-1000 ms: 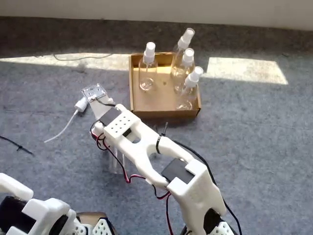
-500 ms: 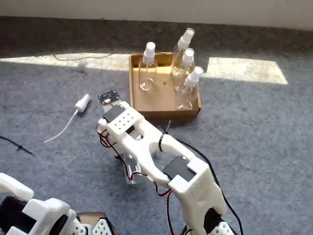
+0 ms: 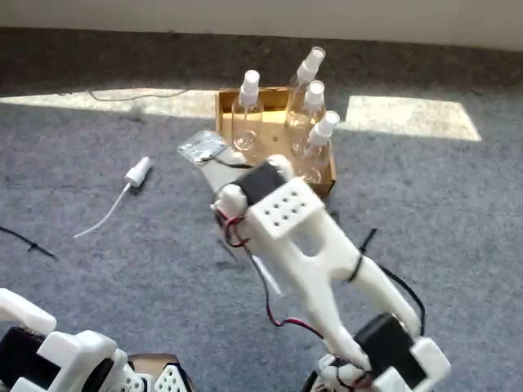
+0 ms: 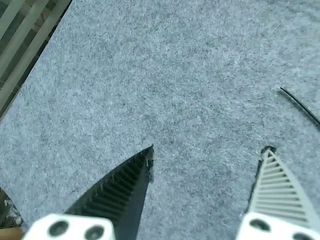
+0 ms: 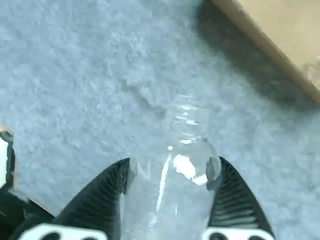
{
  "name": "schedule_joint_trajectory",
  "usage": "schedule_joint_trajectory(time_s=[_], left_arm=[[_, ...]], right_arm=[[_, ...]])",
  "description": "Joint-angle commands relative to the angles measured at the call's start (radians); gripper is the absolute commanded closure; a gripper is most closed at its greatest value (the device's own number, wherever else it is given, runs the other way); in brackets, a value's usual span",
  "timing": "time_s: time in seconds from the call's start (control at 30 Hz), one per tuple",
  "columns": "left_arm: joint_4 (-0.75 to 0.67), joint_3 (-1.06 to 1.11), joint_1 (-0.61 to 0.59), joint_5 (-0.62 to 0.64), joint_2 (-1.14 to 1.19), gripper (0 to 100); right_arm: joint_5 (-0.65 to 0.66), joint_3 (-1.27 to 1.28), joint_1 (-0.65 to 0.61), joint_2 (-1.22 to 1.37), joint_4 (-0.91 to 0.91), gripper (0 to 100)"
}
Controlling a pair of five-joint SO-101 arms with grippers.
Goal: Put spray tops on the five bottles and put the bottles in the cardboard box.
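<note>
My right gripper (image 5: 174,162) is shut on a clear bottle (image 5: 172,190) that has no top, held above the grey carpet beside a corner of the cardboard box (image 5: 280,35). In the high view the right arm (image 3: 286,216) stands just in front of the box (image 3: 222,122), covering part of its front wall. Several bottles with white spray tops (image 3: 245,114) stand in the box. A loose spray top (image 3: 137,173) with its long tube lies on the carpet left of the box. My left gripper (image 4: 209,150) is open over bare carpet, nothing between its fingers.
The left arm's base (image 3: 57,355) sits at the near left corner. A black cable tie (image 3: 24,241) lies on the carpet at the far left, also as a thin black line (image 4: 300,106) near the left gripper. A sunlit strip (image 3: 409,118) runs behind the box.
The right arm has swung to the right with the bottle, away from the loose spray top and up to the front of the box. The left arm has not moved.
</note>
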Motion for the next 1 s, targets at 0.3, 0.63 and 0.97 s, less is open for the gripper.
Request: schedule_joint_trajectory(time_s=[0.3,0.63,0.97], left_arm=[[-0.014,-0.004,0.016,-0.005,-0.015,70],[0.028,-0.005,0.007,-0.006,-0.015,70],[0.061,-0.008,0.004,-0.008,-0.015,70]], right_arm=[[0.442,0.513,1.070,-0.252,-0.538,89.2],[0.486,0.570,1.248,0.036,-0.702,89.2],[0.485,0.426,1.290,0.254,-0.707,70.2]])
